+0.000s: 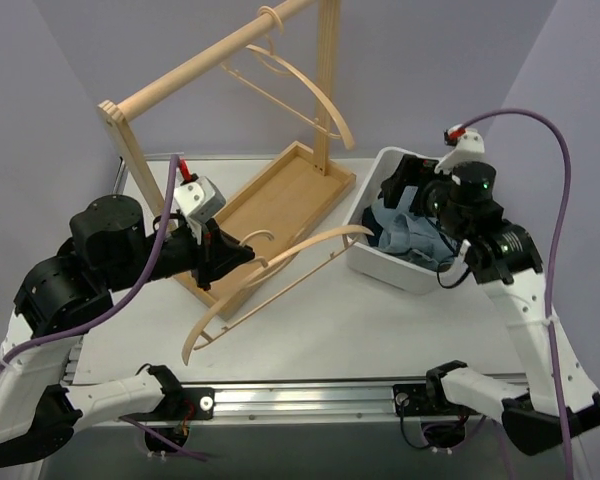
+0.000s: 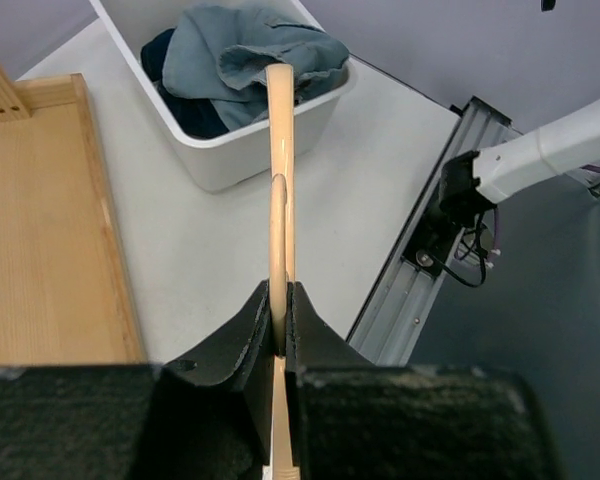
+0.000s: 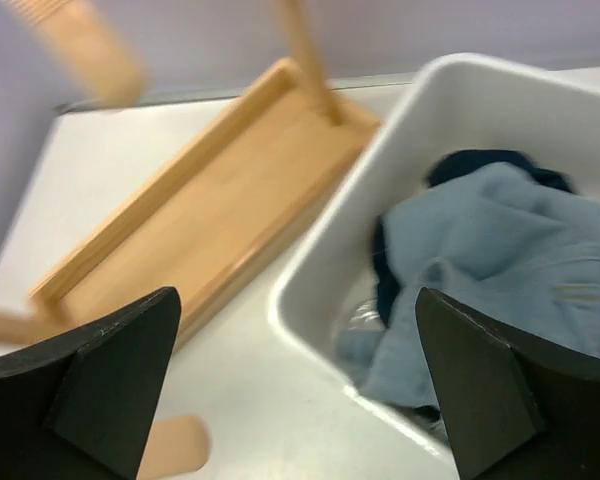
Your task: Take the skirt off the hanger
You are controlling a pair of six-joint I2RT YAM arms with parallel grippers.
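My left claw (image 2: 282,335) is clamped on the bare hanger (image 1: 270,275), holding it off the bench (image 1: 380,320) so the skirt (image 1: 410,235) can come free. The skirt lies crumpled in the white bin (image 1: 365,255) at three o'clock. My right claw (image 3: 300,390) hangs above the bin, jaws spread wide and empty, likely because it has let go.
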